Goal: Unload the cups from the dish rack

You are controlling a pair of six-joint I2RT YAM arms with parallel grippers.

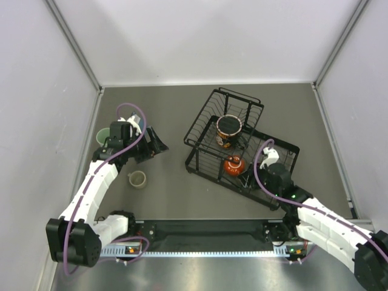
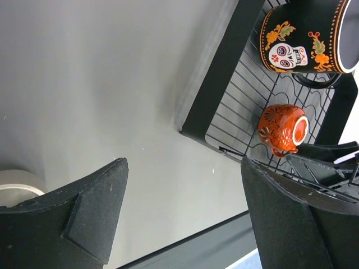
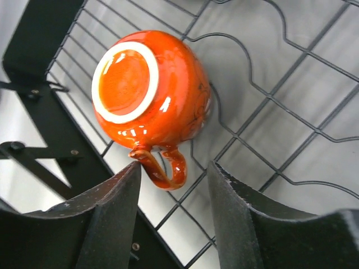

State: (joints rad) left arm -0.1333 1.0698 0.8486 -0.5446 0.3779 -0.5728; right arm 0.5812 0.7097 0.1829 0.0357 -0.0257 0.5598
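Roughly centre-right in the overhead view sits the dish rack point(image 1: 203, 165), askew. Left of it the left gripper point(image 1: 154, 142) hangs, fingers spread wide. Within the rack stands the patterned mug point(image 1: 229, 127); at far left, the mint-green tumbler point(image 1: 102, 136) and, below it, the beige mug point(image 1: 137, 179). Smallest, the orange cup point(image 3: 148, 89) lies base-up on the rack's wires, the right gripper point(image 3: 174, 185) partly spread, fingers flanking its handle.

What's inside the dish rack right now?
An orange cup, base showing, and a skull mug. The right hand covers part of the rack.
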